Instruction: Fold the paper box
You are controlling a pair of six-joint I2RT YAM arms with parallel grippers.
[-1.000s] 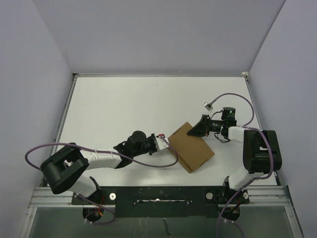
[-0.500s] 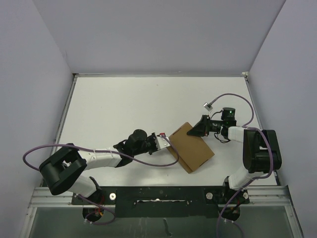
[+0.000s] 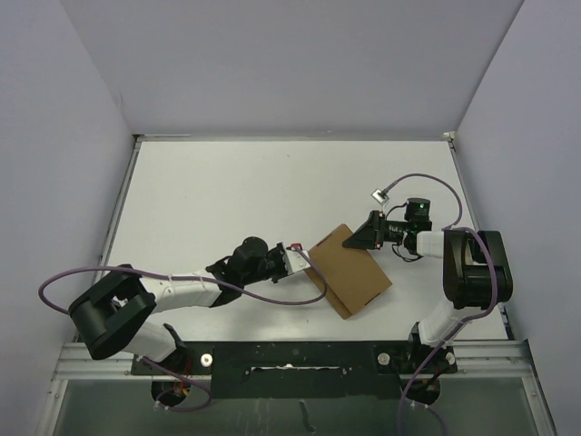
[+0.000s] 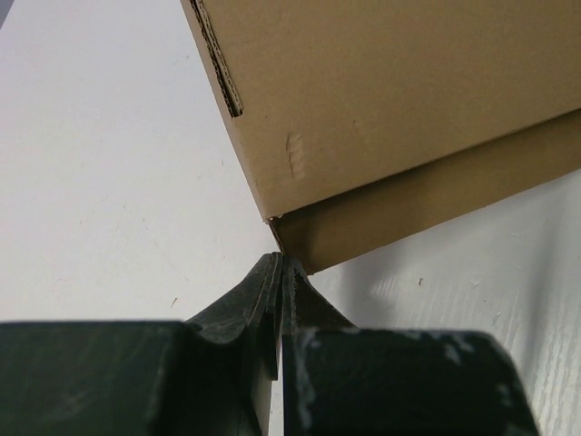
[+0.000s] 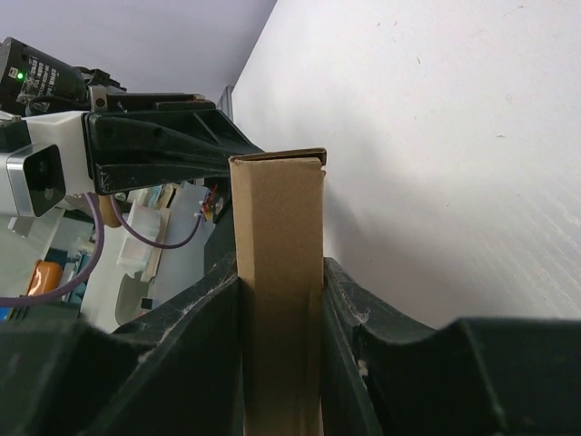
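The paper box is a thin brown cardboard box, folded shut, lying right of the table's middle. My right gripper is shut on its far edge, the fingers clamping the box's narrow side from both faces. My left gripper is shut with nothing in it. Its tips touch the box's left corner, where the top face meets the side wall. In the left wrist view a corrugated slot edge shows on the box's left side.
The white table is walled by pale panels at the back and on both sides. A purple cable trails from the left arm along the table near the box's front-left side. A black rail spans the near edge.
The left arm has stayed in place, keeping its shut tips at the box's corner. The right gripper and the box show hardly any movement.
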